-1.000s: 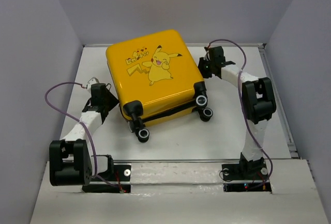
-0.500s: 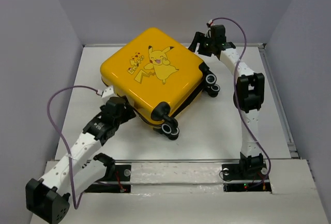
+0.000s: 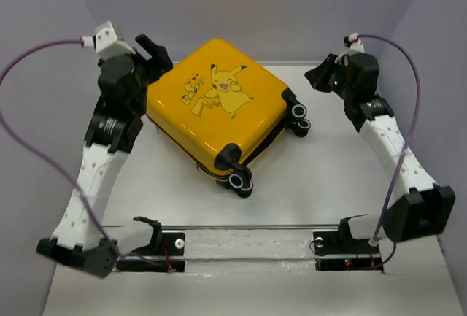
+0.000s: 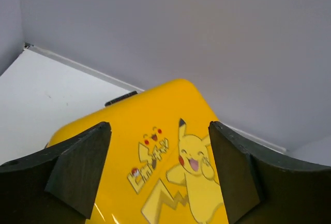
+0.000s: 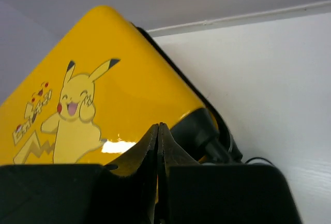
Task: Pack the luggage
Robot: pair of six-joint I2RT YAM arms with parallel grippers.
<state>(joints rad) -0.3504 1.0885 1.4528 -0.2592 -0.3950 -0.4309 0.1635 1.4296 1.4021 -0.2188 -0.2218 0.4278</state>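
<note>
luggage (image 3: 219, 108) flat, long axis diagonal, wheels (image 3: 239, 183) near-right

Luggage (image 3: 216, 120) shell glossy yellow plastic; table (image 3: 328, 177) matt white.

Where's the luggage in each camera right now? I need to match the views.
Top external: luggage centre, slightly left.
Left wrist: luggage lower centre, running off the bottom edge.
Right wrist: luggage left half, upper left to lower centre.
Shared landmark: the Pikachu print on its yellow shell.
</note>
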